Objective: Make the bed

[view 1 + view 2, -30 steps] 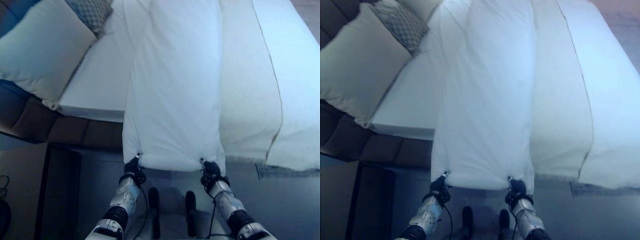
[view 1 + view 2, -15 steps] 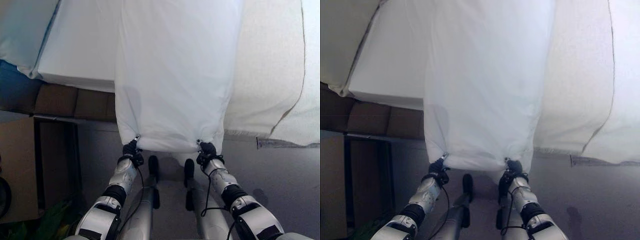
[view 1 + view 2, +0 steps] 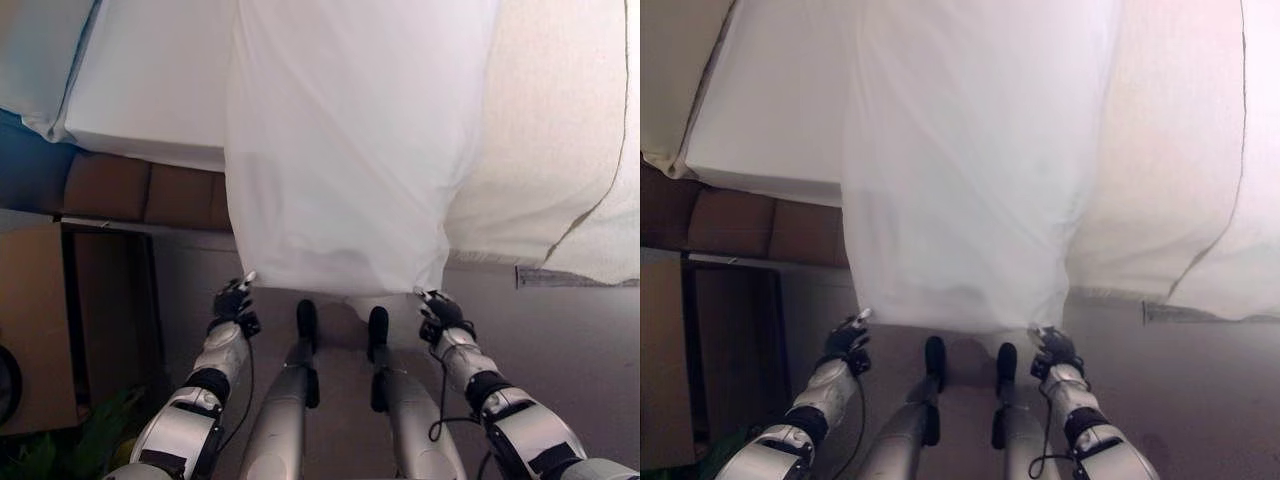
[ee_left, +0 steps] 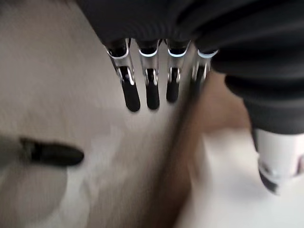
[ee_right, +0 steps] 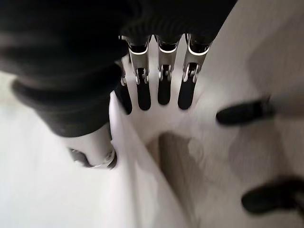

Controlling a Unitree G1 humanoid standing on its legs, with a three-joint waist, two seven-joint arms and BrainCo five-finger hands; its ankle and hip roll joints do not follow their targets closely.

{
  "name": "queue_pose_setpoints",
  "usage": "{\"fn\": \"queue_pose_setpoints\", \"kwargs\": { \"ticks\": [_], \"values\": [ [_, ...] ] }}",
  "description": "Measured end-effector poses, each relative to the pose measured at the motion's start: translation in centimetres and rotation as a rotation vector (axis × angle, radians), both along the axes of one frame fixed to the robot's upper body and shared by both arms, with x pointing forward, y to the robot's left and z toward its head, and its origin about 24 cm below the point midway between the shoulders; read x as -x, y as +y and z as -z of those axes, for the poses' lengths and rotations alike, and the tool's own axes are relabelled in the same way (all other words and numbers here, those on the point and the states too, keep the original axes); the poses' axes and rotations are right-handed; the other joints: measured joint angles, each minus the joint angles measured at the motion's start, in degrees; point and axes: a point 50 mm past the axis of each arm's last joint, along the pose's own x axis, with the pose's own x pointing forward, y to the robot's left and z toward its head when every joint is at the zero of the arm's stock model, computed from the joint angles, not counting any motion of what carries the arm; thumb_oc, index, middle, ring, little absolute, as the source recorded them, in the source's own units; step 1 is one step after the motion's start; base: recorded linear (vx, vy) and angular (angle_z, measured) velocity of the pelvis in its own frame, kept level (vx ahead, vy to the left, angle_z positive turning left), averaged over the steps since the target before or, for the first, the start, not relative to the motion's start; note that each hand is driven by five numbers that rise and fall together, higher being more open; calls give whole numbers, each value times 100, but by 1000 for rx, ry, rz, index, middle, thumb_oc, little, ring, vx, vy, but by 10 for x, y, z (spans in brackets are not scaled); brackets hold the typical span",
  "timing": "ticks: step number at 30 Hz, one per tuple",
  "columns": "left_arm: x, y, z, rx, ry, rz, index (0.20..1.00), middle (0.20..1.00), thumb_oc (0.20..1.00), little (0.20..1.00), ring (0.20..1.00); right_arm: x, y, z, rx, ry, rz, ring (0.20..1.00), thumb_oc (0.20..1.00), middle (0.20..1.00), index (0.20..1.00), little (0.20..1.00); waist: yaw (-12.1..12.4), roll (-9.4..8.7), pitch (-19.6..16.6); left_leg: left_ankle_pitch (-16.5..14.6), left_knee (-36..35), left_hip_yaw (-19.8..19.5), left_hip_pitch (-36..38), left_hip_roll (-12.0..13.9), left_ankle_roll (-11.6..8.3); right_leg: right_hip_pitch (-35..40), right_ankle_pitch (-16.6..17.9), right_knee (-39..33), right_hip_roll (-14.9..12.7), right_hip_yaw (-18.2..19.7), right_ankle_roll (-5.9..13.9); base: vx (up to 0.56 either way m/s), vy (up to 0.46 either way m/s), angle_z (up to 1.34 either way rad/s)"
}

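Left hand [image 3: 232,298] and right hand [image 3: 440,310] seemingly open below sheet [image 3: 340,150]

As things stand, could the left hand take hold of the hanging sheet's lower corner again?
Probably yes. The left hand hangs open just beside the lower left corner of the white sheet, and nothing lies between them. The right hand sits open by the other corner.

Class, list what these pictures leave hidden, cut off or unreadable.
Pillow: cut off by the eye views' top-left corner.
Sheet: its upper end runs past the top edge.
Bed frame: middle hidden behind the hanging sheet.
Rug: mostly hidden under the bed's covers, left eye view.
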Motion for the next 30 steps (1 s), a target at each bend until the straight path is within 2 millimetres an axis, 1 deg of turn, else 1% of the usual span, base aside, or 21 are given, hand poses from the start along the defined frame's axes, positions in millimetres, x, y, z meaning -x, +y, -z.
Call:
{"fn": "queue_pose_setpoints", "kwargs": {
  "ticks": [1, 3, 4, 5, 6, 7, 8, 9, 10, 12, 13, 14, 16, 17, 20, 21, 22, 23, 26, 27, 30],
  "values": [
    [13, 4, 10, -5, 43, -10, 1000, 1000, 1000, 1000, 1000, 10, -6, 7, 20, 33, 1, 1000, 1000, 1000, 1000, 1000, -1, -3, -4, 0, -50, 0, 172, -4, 0, 163, -2, -35, 2, -3, 2, 0, 0, 0],
    [32, 9, 24, -17, 106, -1, 1000, 1000, 1000, 1000, 1000, 24, -14, 17, 40, 80, 7, 1000, 1000, 1000, 1000, 1000, -10, -19, -23, 4, -88, 4, 348, 0, -13, 329, 4, -66, 8, -3, 4, 51, -26, -1],
    [45, 11, 34, -22, 165, 17, 1000, 1000, 1000, 1000, 1000, 36, -20, 26, 53, 135, 6, 1000, 1000, 1000, 1000, 1000, -13, -23, -26, 24, -153, 19, 525, 3, -24, 482, 4, -83, 12, -1, 4, 62, -50, -1],
    [51, 11, 39, -26, 196, 29, 1000, 1000, 1000, 1000, 1000, 42, -21, 30, 61, 163, -3, 1000, 1000, 1000, 1000, 1000, -9, -32, -37, 30, -182, 23, 617, 1, -29, 566, 2, -89, 13, -2, 6, 41, -60, -2],
    [63, 12, 46, -33, 239, 47, 1000, 1000, 1000, 1000, 1000, 53, -23, 38, 70, 212, -15, 1000, 1000, 1000, 1000, 1000, -10, -45, -142, 9, -205, 20, 669, 10, -62, 604, -6, -95, 16, 9, 9, 80, -86, -2],
    [69, 13, 50, -41, 266, 73, 1000, 1000, 1000, 1000, 1000, 58, -23, 41, 81, 231, -37, 1000, 1000, 1000, 1000, 1000, -12, -47, -152, 17, -262, 20, 778, 9, -63, 698, -1, -123, 22, 2, 4, 78, -84, -1],
    [82, 13, 57, -43, 313, 104, 1000, 1000, 1000, 1000, 1000, 73, -25, 50, 91, 284, -60, 1000, 1000, 1000, 1000, 1000, -15, -53, -267, 36, -352, 18, 970, 9, -82, 874, -1, -188, 25, 1, 5, 84, -100, 0],
    [88, 13, 61, -46, 334, 116, 1000, 1000, 1000, 1000, 1000, 81, -26, 54, 90, 307, -66, 1000, 1000, 1000, 1000, 1000, -19, -60, -368, 35, -388, 19, 1035, 13, -83, 933, -2, -210, 29, -2, 6, 91, -150, 0],
    [102, 13, 68, -44, 380, 138, 1000, 1000, 1000, 1000, 1000, 101, -28, 64, 88, 367, -73, 1000, 1000, 1000, 1000, 1000, -27, -59, -697, 42, -463, 14, 1121, 13, -92, 1020, -4, -278, 33, -11, 8, 67, -119, 0],
    [112, 13, 73, -43, 414, 164, 1000, 1000, 1000, 1000, 1000, 119, -30, 72, 85, 420, -87, 1000, 1000, 1000, 1000, 1000, -41, -67, -902, 70, -574, 18, 1397, 14, -92, 1290, 1, -372, 45, -47, 4, 33, -114, 2],
    [123, 12, 78, -33, 442, 173, 1000, 1000, 1000, 1000, 1000, 135, -30, 78, 80, 472, -100, 1000, 1000, 1000, 1000, 1000, -89, -105, -1207, 56, -638, 15, 1567, 17, -135, 1432, -34, -451, 56, -54, 34, 46, -155, 0],
    [135, 13, 82, -24, 473, 176, 1000, 1000, 1000, 1000, 1000, 145, -29, 82, 74, 504, -110, 1000, 1000, 1000, 1000, 1000, -151, -136, -1457, 45, -694, 30, 1651, 38, -149, 1504, -63, -480, 79, -50, 27, 44, -115, -3],
    [143, 10, 86, -38, 510, 220, 1000, 1000, 1000, 1000, 1000, 153, -27, 86, 75, 528, -139, 1000, 1000, 1000, 1000, 1000, -159, -173, -1693, 38, -724, 86, 1761, 74, -162, 1578, -67, -509, 116, -12, 20, 38, -82, -15],
    [140, 7, 86, -42, 509, 244, 1000, 1000, 1000, 1000, 1000, 155, -27, 86, 76, 535, -146, 1000, 1000, 1000, 1000, 1000, -170, -186, -1743, 32, -725, 91, 1809, 93, -171, 1617, -67, -509, 130, -11, 19, 40, -120, -14],
    [139, -7, 89, -56, 533, 375, 1000, 1000, 1000, 1000, 1000, 164, -27, 89, 83, 572, -186, 1000, 1000, 1000, 1000, 1000, -173, -201, -1975, -4, -726, 97, 1956, 165, -228, 1755, -82, -518, 207, 26, -10, 62, -104, -8],
    [140, -12, 91, -70, 548, 441, 1000, 1000, 1000, 1000, 1000, 170, -28, 91, 90, 596, -198, 1000, 1000, 1000, 1000, 1000, -186, -200, -2030, -27, -729, 105, 2087, 194, -263, 1879, -110, -524, 231, 35, -60, 33, -36, -4],
    [140, -14, 92, -81, 558, 470, 1000, 1000, 1000, 1000, 1000, 173, -28, 92, 90, 606, -201, 1000, 1000, 1000, 1000, 1000, -193, -198, -2079, -34, -731, 115, 2118, 206, -272, 1885, -129, -513, 240, 36, -89, 75, -71, -7],
    [143, -17, 93, -106, 580, 532, 1000, 1000, 1000, 1000, 1000, 180, -29, 93, 89, 630, -210, 1000, 1000, 1000, 1000, 1000, -194, -183, -2218, -45, -725, 165, 2127, 240, -291, 1882, -147, -487, 265, 40, -116, 42, -35, -8],
    [146, -19, 95, -134, 603, 585, 1000, 1000, 1000, 1000, 1000, 185, -29, 95, 96, 648, -237, 1000, 1000, 1000, 1000, 1000, -216, -126, -2313, -56, -709, 200, 2232, 298, -323, 1997, -138, -493, 319, 44, -140, 42, -38, -10],
    [148, -19, 95, -145, 614, 600, 1000, 1000, 1000, 1000, 1000, 185, -30, 94, 100, 649, -244, 1000, 1000, 1000, 1000, 1000, -274, -103, -2319, -65, -700, 201, 2296, 315, -334, 2071, -143, -508, 336, 44, -148, 55, -48, -1],
    [149, -18, 96, -147, 623, 601, 1000, 1000, 1000, 1000, 1000, 185, -30, 94, 99, 649, -245, 1000, 1000, 1000, 1000, 1000, -306, -46, -2362, -97, -663, 206, 2324, 358, -378, 2090, -173, -500, 375, 51, -194, 27, -23, -1]
  ]
}}
